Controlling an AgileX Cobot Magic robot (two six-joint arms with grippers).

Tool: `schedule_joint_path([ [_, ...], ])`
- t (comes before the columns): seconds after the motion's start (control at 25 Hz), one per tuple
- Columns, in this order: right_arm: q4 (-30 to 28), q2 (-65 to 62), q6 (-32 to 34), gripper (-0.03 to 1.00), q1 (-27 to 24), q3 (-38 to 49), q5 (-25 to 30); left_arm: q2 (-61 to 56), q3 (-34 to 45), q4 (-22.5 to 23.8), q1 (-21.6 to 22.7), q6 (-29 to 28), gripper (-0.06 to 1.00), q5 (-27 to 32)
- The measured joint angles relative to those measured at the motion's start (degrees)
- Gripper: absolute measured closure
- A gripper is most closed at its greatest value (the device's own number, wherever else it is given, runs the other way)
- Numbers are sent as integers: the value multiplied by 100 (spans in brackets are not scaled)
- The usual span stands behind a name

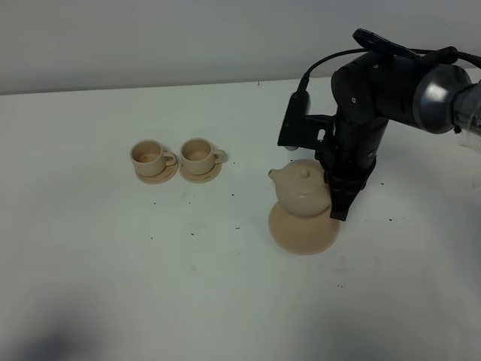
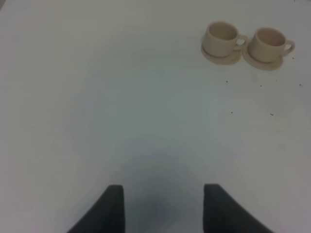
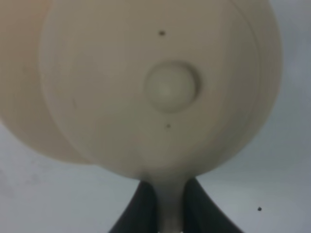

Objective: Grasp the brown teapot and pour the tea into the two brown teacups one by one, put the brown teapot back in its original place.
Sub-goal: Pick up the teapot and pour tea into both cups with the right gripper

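The brown teapot is over the flat round plate right of centre, spout to the left. I cannot tell whether it rests on the plate or hangs just above it. My right gripper is shut on the teapot's handle. In the right wrist view its fingers clamp the handle below the lidded body, and the plate shows off to one side. The two brown teacups stand on saucers to the left. My left gripper is open and empty above bare table, with the cups far ahead.
The white table carries small dark specks around the cups and plate. A grey wall runs behind the table's back edge. The right arm's dark body rises behind the teapot.
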Motion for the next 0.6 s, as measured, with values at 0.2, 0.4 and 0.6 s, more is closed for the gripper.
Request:
schedule_joint_path([
  [0.2,0,0,336,86,0,-292,-8,0,0,0,0,0,55,0],
  [0.4,-7,63,518,86,0,-717,-24,0,0,0,0,0,55,0],
  [0.6,-193,446,729,86,81,-1407,173,0,0,0,0,0,55,0],
])
